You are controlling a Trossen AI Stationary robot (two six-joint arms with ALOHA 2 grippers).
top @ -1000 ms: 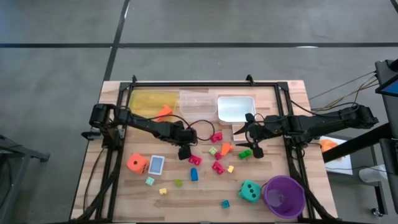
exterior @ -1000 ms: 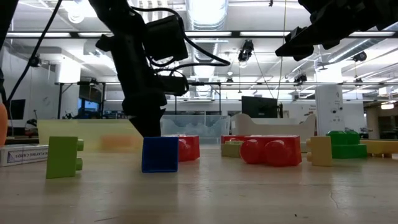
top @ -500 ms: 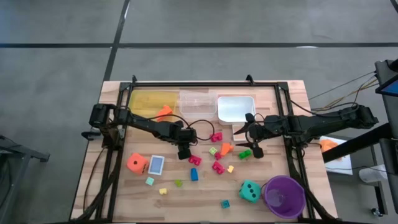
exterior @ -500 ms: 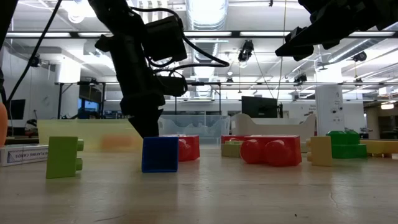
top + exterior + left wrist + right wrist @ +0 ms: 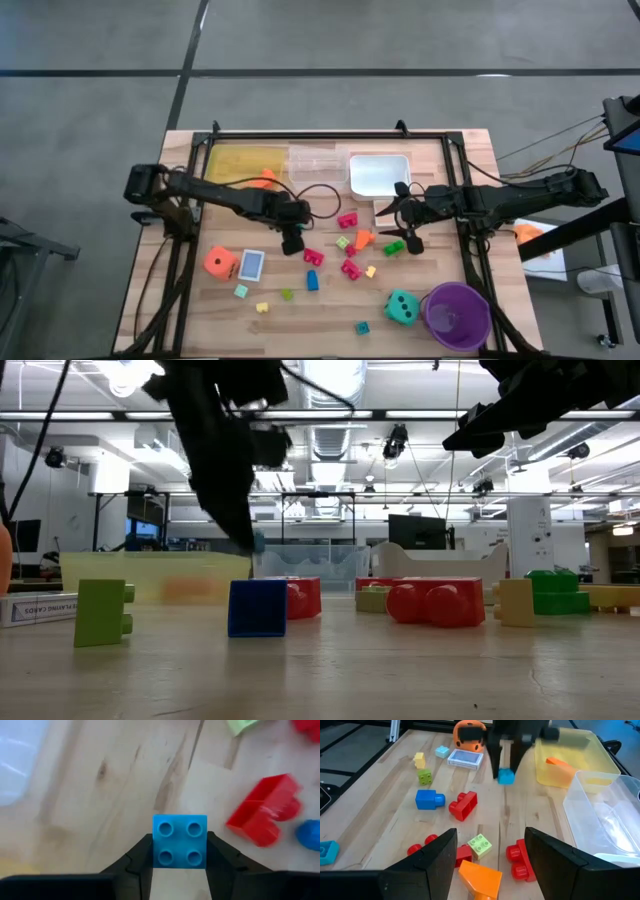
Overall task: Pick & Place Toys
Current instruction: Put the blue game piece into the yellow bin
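Observation:
My left gripper (image 5: 292,241) hangs over the table's middle, shut on a small light-blue block (image 5: 179,842) with studs on top. The right wrist view shows that block (image 5: 506,776) clear of the wood. Loose toys lie on the table: a red block (image 5: 313,257), a blue block (image 5: 312,281), an orange die (image 5: 219,263), a card (image 5: 251,265) and a teal die (image 5: 402,307). My right gripper (image 5: 490,865) waits open above the toys at the centre right, holding nothing. My left gripper pinches the light-blue block by two opposite side walls (image 5: 156,845), one finger (image 5: 140,862) on each side. The fingers come steeply from above, slanting down. The block is lifted clear of the table, its studded face turned up toward the wrist.
A yellow tray (image 5: 240,160) holding an orange piece (image 5: 265,178), a clear tray (image 5: 318,165) and a white tray (image 5: 379,172) line the far edge. A purple cup (image 5: 457,315) stands at the near right. More small blocks (image 5: 350,268) lie scattered between the arms.
My left gripper has risen from the table surface with the light-blue block, which now hangs clear of the wood. The right arm has kept still.

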